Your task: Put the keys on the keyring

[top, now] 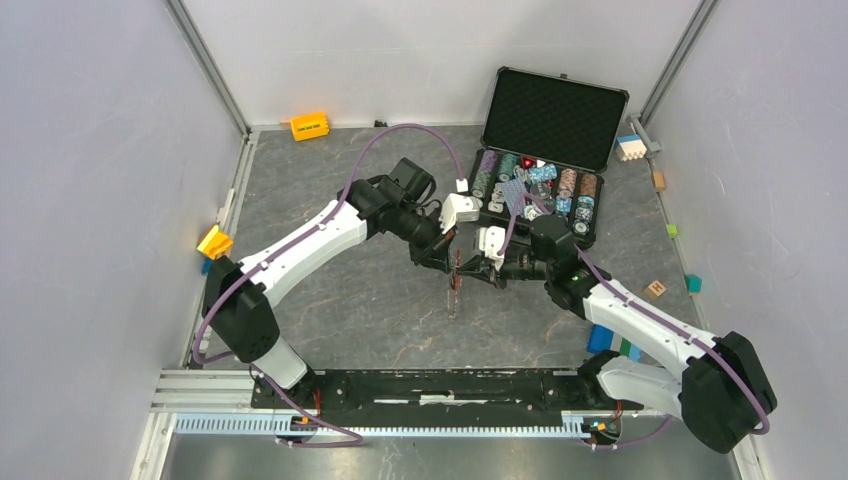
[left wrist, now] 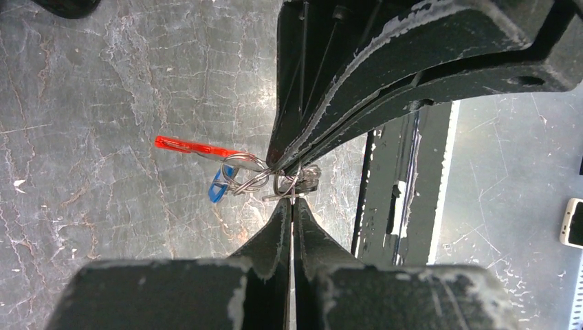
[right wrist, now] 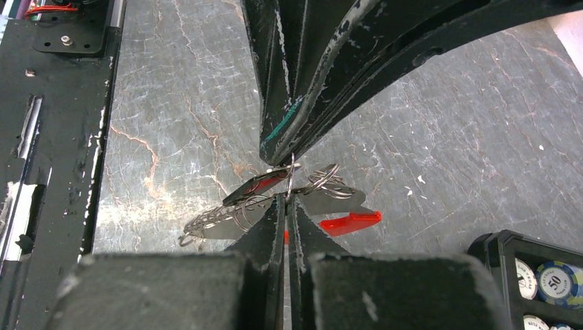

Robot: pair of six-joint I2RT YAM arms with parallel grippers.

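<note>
The keyring hangs in the air between my two grippers at mid-table (top: 455, 285). In the left wrist view its red fob (left wrist: 189, 146) sticks out left, with wire rings (left wrist: 251, 175), a blue tag (left wrist: 220, 187) and small silver keys (left wrist: 306, 180) bunched at the fingertips. My left gripper (left wrist: 292, 203) is shut on a thin wire ring of this bunch. In the right wrist view my right gripper (right wrist: 286, 198) is shut on a wire ring (right wrist: 291, 172). The chain (right wrist: 213, 220), silver keys (right wrist: 330, 201) and red fob (right wrist: 350, 221) hang beside it. The grippers meet tip to tip (top: 462, 262).
An open black case (top: 550, 110) of poker chips stands behind the grippers at back right. An orange block (top: 309, 126) lies at the back wall and a yellow one (top: 214, 242) at the left wall. Small coloured blocks (top: 655, 290) lie along the right side. The arms' black base rail (top: 450, 385) runs along the front.
</note>
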